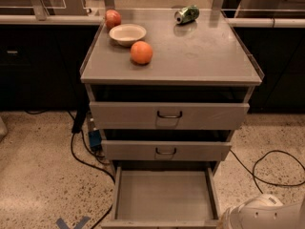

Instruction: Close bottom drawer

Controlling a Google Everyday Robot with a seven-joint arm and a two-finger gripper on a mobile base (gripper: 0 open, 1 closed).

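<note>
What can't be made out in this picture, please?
The hand: camera view, past the bottom edge, beyond the white arm at lower right.
Front and handle of the bottom drawer: camera view, cut off by the bottom edge.
Inside of the top drawer: camera view, hidden under the cabinet top.

A grey metal bottom drawer (164, 194) stands pulled far out of a three-drawer cabinet, its plain tray open to view. The white robot arm (228, 221) sits low at the frame's right edge, just beside the drawer's front right corner. Above, the grey worktop (205, 56) carries a round orange fruit (141, 52), a cream shallow bowl (127, 33), a reddish apple (113, 18) and a green can (187, 14) lying on its side. Black cables (267, 171) trail over the speckled floor.
</note>
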